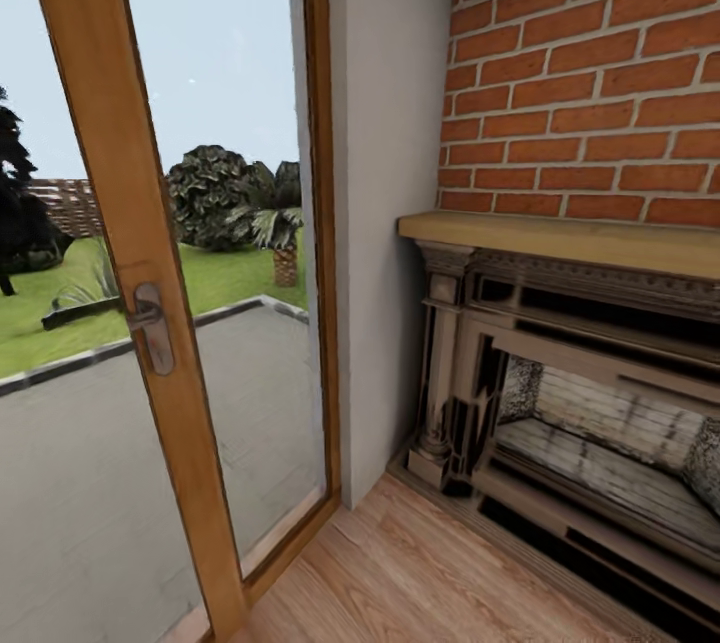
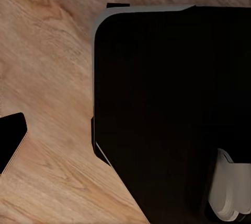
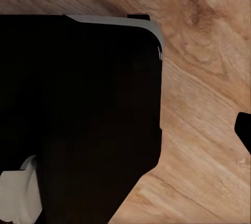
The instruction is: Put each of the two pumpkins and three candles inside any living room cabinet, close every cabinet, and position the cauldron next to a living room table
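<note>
A glazed wooden door (image 1: 150,323) (lever handle at mid-height) blocks the left; a brick-backed fireplace (image 1: 590,403) walls off the right. Between them, bare plank floor (image 1: 420,573) narrows toward a plaster corner (image 1: 385,223).

— What do we see of ourselves?
— Both wrist cameras look down on our black base (image 2: 167,109), rounded corners showing.
— And our fingers?
— A dark tip (image 2: 10,140) at each edge; spread unclear.
</note>
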Motion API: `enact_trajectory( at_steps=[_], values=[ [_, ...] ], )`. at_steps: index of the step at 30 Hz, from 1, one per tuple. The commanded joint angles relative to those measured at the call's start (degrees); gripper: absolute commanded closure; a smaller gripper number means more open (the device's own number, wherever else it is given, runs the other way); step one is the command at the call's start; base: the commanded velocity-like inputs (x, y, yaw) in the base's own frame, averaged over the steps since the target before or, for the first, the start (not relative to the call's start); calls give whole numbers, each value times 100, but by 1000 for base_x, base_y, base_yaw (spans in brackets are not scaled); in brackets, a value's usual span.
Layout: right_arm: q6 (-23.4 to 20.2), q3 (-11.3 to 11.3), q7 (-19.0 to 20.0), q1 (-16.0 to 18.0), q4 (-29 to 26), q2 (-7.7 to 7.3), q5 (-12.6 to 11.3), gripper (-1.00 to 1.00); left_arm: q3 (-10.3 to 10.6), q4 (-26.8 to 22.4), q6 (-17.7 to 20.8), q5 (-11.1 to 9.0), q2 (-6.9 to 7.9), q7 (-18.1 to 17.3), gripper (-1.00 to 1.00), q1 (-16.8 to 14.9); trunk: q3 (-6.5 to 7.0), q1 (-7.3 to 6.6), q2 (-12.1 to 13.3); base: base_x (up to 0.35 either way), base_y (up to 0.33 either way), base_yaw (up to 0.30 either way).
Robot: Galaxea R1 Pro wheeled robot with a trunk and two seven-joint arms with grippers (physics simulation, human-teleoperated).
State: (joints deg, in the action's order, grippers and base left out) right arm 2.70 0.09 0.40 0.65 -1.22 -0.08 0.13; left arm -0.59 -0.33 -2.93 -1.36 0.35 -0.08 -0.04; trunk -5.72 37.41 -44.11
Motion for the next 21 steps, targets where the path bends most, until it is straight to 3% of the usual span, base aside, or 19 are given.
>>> enact_trajectory(
  at_steps=[1,9,21],
  values=[
    [20,0,4,6,7,0,0,-100,-4,-2,-15,-14,0,-1,-100,1,-7,1,-7,0,0,-292],
    [20,-7,4,6,7,0,-4,-100,-3,-2,-15,-14,0,-1,-100,-4,-5,1,-7,-55,0,-293],
    [20,-17,4,6,4,0,-5,-100,-3,-2,-15,-14,0,0,-100,-3,-4,1,-7,-254,0,-293]
  ],
)
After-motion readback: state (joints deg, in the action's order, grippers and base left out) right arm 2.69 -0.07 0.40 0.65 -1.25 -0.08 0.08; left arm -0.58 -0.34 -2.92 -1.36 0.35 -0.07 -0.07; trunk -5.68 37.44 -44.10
